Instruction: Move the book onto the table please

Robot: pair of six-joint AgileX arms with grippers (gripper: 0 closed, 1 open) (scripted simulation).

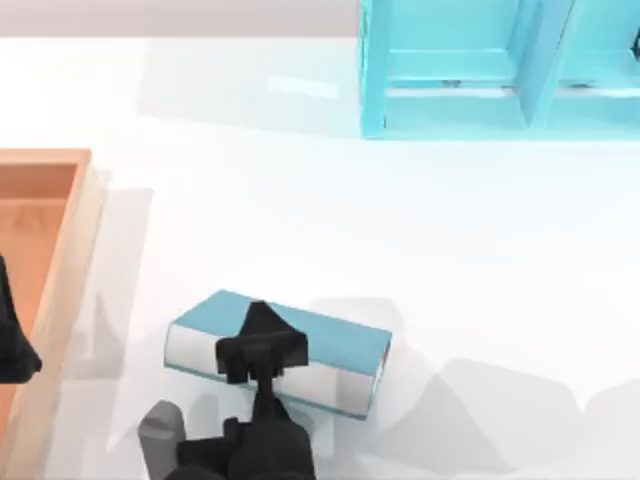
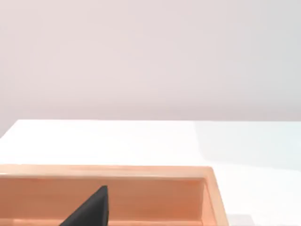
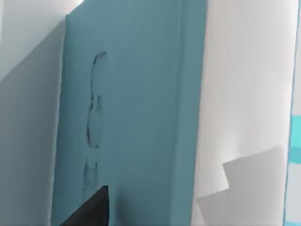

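You're looking at a big plain white glossy table [image 1: 300, 220], with a pale blank wall behind it in the left wrist view.

Closest to you, around 6 o'clock and a touch toward 7, is the thick teal-blue hardback book [image 1: 330, 340]. It's tilted, with its near long side raised off the white surface and the white page edges facing the near edge. Its long side runs roughly 9 to 3, with the right end dipped a bit toward 4.

Your right gripper [image 1: 262, 345] comes in from the 6 o'clock edge and sits right on top of the book, over its near long side and left of the book's middle. From these angles I honestly can't tell if the jaws are open or clamped on it. The right wrist view is looking down on the teal cover [image 3: 136, 117], with some faint markings on it and white table [image 3: 244, 94] beside it.

Over at 9 o'clock is the orange-brown wooden tray with a raised rim [image 1: 60, 160], well apart from the book. Your left gripper [image 1: 12, 345] is parked above it at the left edge, and I can't tell its jaw state either. The left wrist view has the tray's rim [image 2: 141, 172] and the table [image 2: 117, 141] beyond.

Farthest out, at about 1 o'clock, is the light-blue compartmented shelf [image 1: 450, 100].
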